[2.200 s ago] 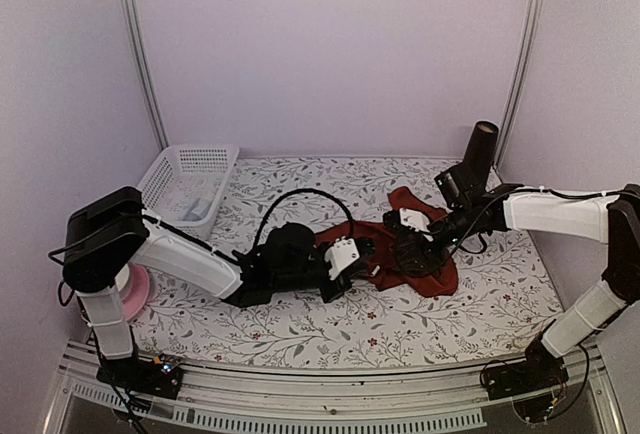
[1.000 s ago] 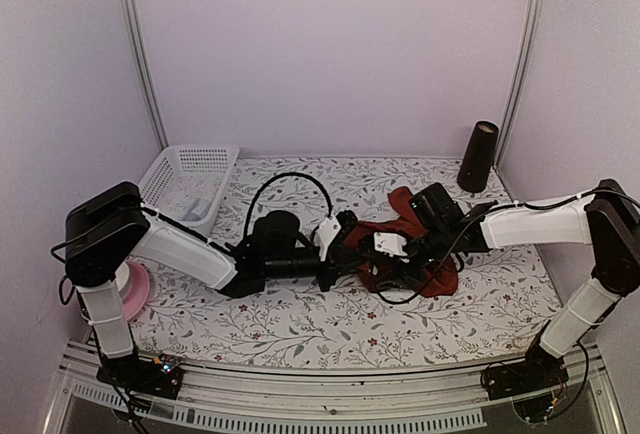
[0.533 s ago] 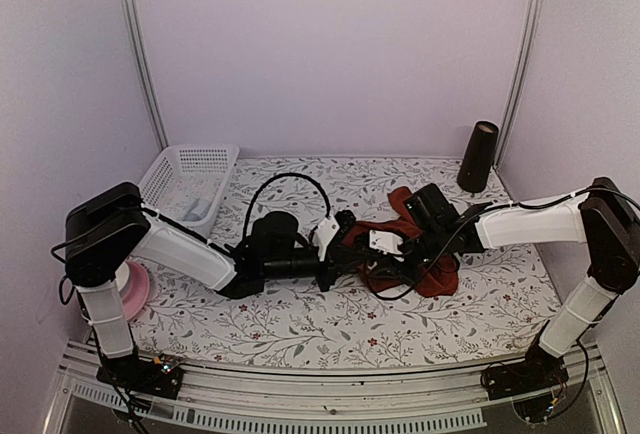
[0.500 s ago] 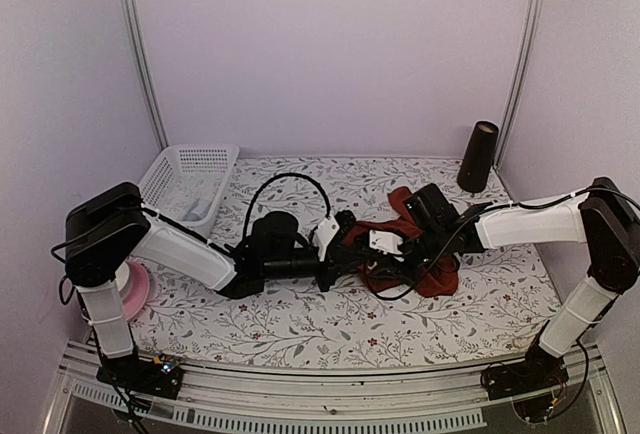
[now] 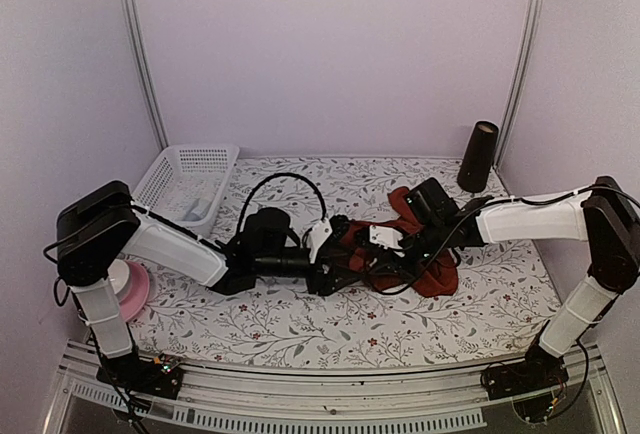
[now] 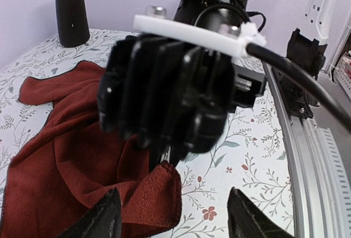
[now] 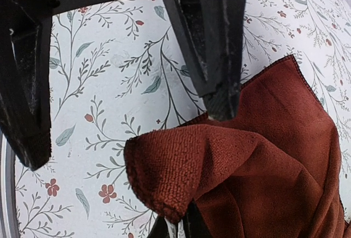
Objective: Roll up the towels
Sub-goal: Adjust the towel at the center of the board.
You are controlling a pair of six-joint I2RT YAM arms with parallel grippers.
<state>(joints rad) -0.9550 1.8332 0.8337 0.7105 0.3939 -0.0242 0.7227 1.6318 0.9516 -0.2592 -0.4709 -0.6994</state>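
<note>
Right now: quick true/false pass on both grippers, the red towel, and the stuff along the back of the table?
1. The right gripper is shut on a corner of the maroon towel. True.
2. The left gripper is clamped on the towel too. False: its jaws stand open, one on either side of the pinched corner.
3. The towel is rolled into a tight cylinder. False: it lies unrolled and crumpled on the table.
4. The black cylinder stands upright at the far right corner. True.
5. The white basket sits at the far right. False: it is at the far left.
</note>
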